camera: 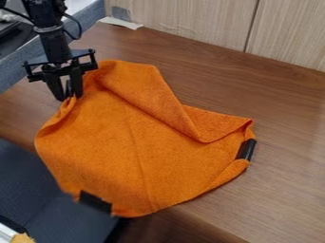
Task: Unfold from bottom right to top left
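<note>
My black gripper (pixel 71 96) hangs at the upper left of the camera view, its fingers closed on the upper left edge of the orange cloth (pixel 136 147). Creases run from the pinched spot, which looks lifted. A fold of cloth lies diagonally from the top toward the right corner. The lower left part hangs over the table's front edge. One black clip (pixel 246 149) is on the cloth's right edge, and another black clip (pixel 96 201) is on its bottom left edge.
The brown wooden table (pixel 279 190) meets a wood-panelled wall (pixel 190 21) at the back. A grey-blue padded edge (pixel 95 12) runs along the upper left. Beyond the front edge at lower left is a dark blue surface (pixel 25 175).
</note>
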You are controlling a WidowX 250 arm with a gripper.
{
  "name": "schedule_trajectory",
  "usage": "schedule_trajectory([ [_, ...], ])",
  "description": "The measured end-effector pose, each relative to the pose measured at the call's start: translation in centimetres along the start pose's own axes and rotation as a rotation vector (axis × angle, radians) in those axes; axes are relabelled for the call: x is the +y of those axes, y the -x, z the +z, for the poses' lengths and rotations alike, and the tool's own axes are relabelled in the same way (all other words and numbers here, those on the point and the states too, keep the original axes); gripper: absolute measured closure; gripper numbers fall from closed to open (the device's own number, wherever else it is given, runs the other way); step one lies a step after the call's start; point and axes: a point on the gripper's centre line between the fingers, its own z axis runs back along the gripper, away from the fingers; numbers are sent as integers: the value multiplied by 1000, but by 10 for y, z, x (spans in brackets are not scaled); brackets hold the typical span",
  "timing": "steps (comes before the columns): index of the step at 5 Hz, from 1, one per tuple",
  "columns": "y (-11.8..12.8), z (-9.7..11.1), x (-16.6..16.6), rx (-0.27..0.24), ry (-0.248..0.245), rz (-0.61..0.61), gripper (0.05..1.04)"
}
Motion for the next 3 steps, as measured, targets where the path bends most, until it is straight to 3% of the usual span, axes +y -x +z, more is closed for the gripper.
schedule_trajectory([
  [1,2,0,2,12,-11,11,184],
  [2,5,1,4,28,-33,25,67],
  [3,7,17,3,-1,-42,32,75],
])
